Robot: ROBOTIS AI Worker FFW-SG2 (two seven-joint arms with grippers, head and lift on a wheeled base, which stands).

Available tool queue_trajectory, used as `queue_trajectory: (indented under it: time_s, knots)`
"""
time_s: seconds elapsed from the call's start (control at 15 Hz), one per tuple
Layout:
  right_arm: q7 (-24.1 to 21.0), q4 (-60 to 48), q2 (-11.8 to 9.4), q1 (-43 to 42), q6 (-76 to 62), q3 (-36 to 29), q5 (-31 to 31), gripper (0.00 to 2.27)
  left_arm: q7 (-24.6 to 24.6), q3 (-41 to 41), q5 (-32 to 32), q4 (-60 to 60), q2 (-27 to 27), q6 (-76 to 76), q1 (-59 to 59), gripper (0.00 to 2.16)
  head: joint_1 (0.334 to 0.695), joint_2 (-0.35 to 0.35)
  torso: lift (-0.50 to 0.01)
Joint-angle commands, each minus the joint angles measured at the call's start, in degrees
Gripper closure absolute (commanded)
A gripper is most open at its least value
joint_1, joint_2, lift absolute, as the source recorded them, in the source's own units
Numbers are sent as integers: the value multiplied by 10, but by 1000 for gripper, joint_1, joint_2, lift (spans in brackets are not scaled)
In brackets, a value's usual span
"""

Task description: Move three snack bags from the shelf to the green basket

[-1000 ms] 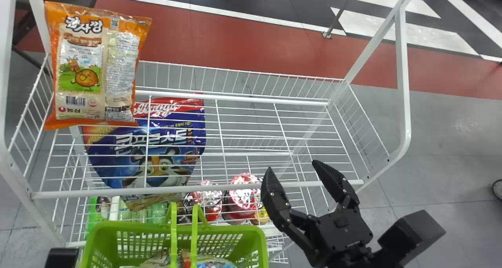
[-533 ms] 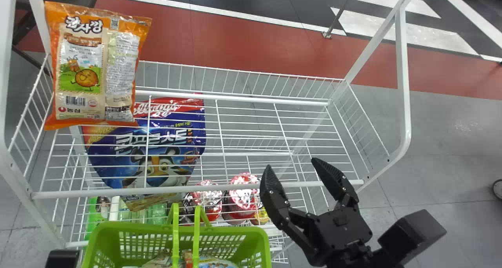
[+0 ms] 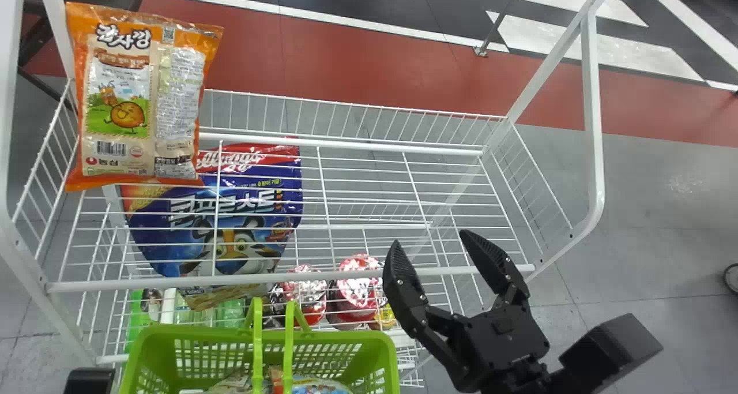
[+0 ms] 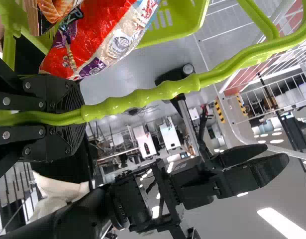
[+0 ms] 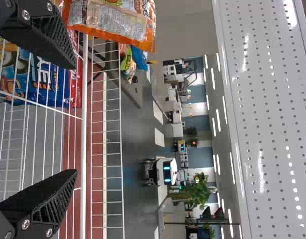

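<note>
An orange snack bag (image 3: 141, 94) stands at the left end of the wire shelf (image 3: 369, 180); it is also at the top of the right wrist view, a bag (image 5: 113, 22). My right gripper (image 3: 430, 238) is open and empty over the shelf's front rail, well right of the bag; in its wrist view the gripper (image 5: 73, 118) has its fingers wide apart. The green basket (image 3: 202, 333) stands before the shelf with snack bags (image 3: 316, 387) inside, one a red bag (image 4: 93, 37). My left gripper (image 4: 75, 117) is shut on the basket handle (image 4: 177, 88).
Below the upper shelf lie a blue cereal bag (image 3: 216, 215), red-topped packs (image 3: 357, 281) and green bottles (image 3: 230, 313). White posts frame both ends, the right one (image 3: 592, 111) near my right gripper. A perforated white panel (image 5: 267, 119) lines the right wrist view's far side.
My right gripper has hardly moved, still open. The basket has stayed about where it was. The orange bag has stayed where it was.
</note>
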Motion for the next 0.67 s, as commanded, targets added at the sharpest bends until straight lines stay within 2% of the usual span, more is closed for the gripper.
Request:
queue_trajectory:
  time_s: [0.0, 0.6]
  knots:
    - [0, 5, 1, 0, -13, 0, -1, 63, 0, 0, 0, -2, 0, -2, 2, 1922, 695, -350, -48]
    - [-5, 22, 1, -1, -50, 4, -5, 63, -1, 4, 0, -11, 0, -7, 12, 1922, 695, -350, -48]
